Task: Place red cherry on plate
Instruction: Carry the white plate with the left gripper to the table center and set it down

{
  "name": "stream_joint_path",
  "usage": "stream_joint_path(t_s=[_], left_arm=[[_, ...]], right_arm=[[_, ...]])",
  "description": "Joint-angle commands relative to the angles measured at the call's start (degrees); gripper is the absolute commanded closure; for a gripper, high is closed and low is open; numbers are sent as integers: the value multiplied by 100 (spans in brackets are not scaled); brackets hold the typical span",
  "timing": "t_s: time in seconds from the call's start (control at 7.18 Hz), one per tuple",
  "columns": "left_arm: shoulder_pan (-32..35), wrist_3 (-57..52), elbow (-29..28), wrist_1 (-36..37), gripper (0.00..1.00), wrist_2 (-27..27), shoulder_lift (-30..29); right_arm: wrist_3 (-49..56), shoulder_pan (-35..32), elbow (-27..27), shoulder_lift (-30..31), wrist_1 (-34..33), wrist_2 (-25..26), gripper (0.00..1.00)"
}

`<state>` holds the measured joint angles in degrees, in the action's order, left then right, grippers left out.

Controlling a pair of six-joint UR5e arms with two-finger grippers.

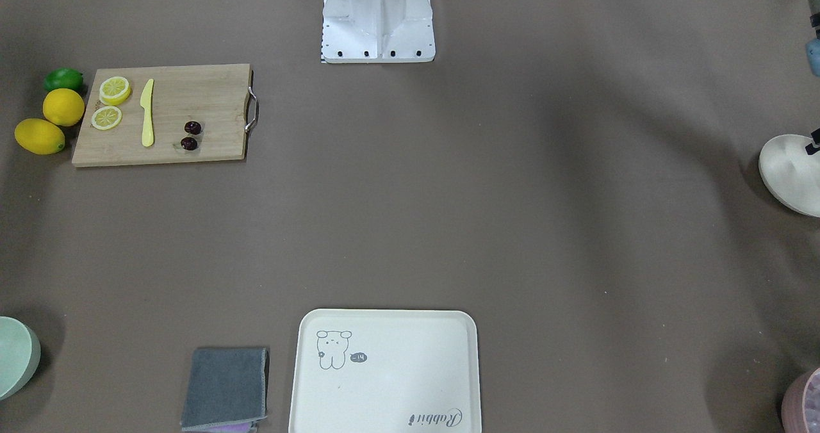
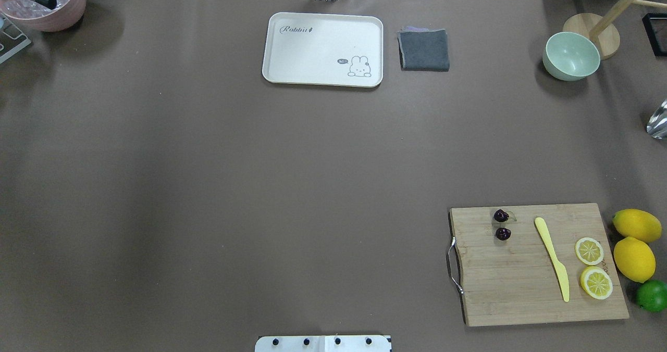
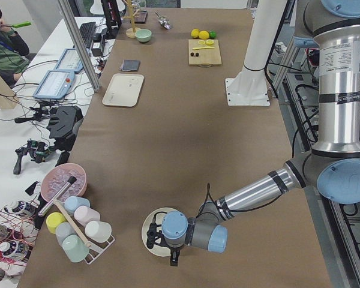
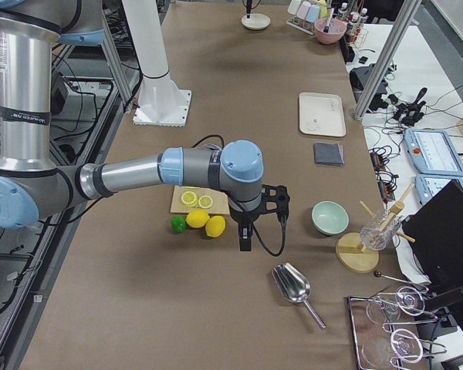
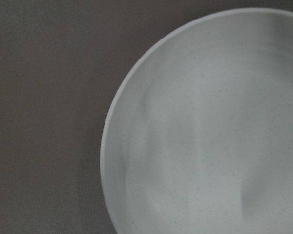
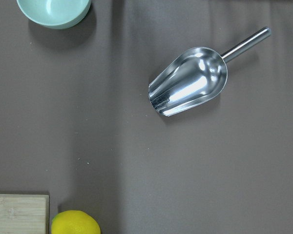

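The right gripper [image 4: 245, 240], its opening impossible to tell, is risking knocking the tiny cherries [image 2: 501, 215] rolling, with the plate [image 1: 791, 177] lying well apart.

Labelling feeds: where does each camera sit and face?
Front: opposite robot, facing base.
Overhead: behind robot, looking forward; base edge.
Left side: table end; left arm over plate.
Right side: other end; right arm near.
Left wrist: down onto plate; no body.
Right wrist: down onto scoop; no body.
Shared: front, overhead show red cherry.
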<state>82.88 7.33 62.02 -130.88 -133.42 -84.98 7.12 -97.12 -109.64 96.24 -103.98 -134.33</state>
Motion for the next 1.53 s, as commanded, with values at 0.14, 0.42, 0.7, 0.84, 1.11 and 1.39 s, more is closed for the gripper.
stream_joint_path(t_s=[0.14, 0.42, 0.7, 0.84, 1.11, 1.39], left_arm=[[9, -4, -24, 1, 48, -200, 52], [9, -4, -58, -8, 77, -237, 17], [17, 14, -6, 1, 100, -237, -1], [44, 92, 29, 62, 100, -237, -88], [61, 321, 74, 185, 100, -429, -298], [254, 321, 606, 1409, 100, -1271, -728]], right_arm=[[9, 0, -14, 17, 1, 3, 0], [9, -9, -102, 70, 1, 12, 0], [9, -9, -110, 79, -8, 12, 0], [9, -9, -110, 96, 1, 12, 0], [9, -17, -110, 97, 1, 12, 0], [9, -9, -110, 97, -8, 3, 0]])
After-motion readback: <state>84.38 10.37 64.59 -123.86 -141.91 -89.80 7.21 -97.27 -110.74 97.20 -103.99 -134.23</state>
